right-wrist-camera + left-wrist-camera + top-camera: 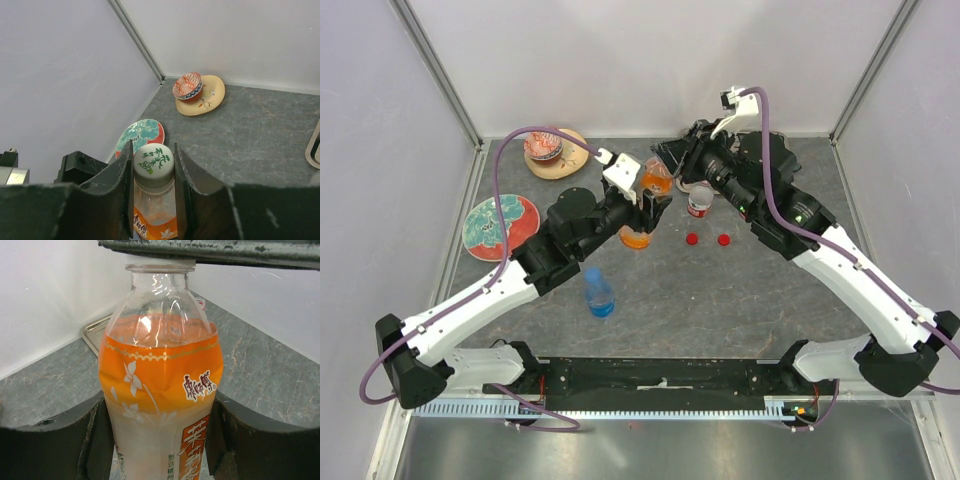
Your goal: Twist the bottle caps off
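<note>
Clamping white cap: right gripper pinching it mostly shut, readying twist. Left gripper, partly closed, gripping orange bottle, bracing against rotation, toward table 12 o'clock.

One overhead view, two close wrist views, all meeting at the orange bottle
The top camera looks down from above the near edge over the whole table. The left wrist camera faces the bottle's side from very near, the label filling its frame. The right wrist camera looks down on the white cap at close range, towards the far-left corner; its floral plate and bowl also show in the top view
</note>
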### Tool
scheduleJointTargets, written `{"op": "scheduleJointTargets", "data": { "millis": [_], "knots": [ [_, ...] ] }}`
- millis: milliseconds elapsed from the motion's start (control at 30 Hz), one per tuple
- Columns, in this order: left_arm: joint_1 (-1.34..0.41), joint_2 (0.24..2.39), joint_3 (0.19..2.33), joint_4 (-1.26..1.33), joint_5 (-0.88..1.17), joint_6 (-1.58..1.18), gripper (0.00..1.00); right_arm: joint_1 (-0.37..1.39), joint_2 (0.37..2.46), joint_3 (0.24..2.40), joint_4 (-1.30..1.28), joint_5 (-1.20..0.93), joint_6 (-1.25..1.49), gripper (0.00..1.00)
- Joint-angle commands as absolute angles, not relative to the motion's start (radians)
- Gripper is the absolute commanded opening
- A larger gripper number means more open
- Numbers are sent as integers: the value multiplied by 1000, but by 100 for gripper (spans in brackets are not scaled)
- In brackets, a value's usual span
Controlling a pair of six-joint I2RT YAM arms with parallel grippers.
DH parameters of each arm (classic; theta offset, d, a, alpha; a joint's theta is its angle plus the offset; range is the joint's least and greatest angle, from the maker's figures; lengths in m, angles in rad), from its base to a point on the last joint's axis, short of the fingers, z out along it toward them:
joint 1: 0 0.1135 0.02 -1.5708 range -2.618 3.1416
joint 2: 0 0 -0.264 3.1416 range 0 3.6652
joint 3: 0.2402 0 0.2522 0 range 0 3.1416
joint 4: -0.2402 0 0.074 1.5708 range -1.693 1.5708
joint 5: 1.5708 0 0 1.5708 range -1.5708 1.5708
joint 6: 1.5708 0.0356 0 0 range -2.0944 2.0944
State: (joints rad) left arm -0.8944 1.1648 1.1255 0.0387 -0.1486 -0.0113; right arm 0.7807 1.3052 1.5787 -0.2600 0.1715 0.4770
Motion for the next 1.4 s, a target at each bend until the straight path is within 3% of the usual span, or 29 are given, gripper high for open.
{"op": "scheduleJointTargets", "data": {
  "millis": [0,133,167,267,300,367,467,633,800,933,1167,1267,1367],
  "knots": [
    [-899,1115,1131,80,-51,35,54,781,1273,1604,-288,83,395,0],
    [-859,1086,1166,54,343,6,54,762,1258,1637,-288,-177,310,0],
    [-842,1088,1179,58,558,-44,54,750,1252,1649,-285,-342,290,0],
    [-769,1117,1216,170,969,-228,54,741,1246,1675,-285,-576,226,0],
    [-746,1144,1244,196,1053,-276,54,739,1240,1675,-284,-738,213,0],
    [-735,1178,1268,267,1247,-423,55,741,1209,1634,-200,-833,241,0],
    [-727,1216,1281,418,1368,-587,55,739,1200,1615,-130,-968,288,0],
    [-726,1241,1249,697,1414,-791,54,739,1190,1543,143,-1141,460,0],
    [-726,1272,1250,773,1436,-848,54,741,1172,1411,270,-1256,581,0],
    [-726,1287,1249,813,1450,-882,55,739,1158,1325,575,-1295,765,0],
    [-724,1296,1246,827,1462,-888,56,739,1161,1351,491,-1290,700,0],
    [-710,1289,1246,715,1462,-807,56,738,1149,1405,258,-1232,516,0],
    [-695,1267,1246,566,1445,-688,56,738,1134,1428,199,-1192,495,0]
  ]
}}
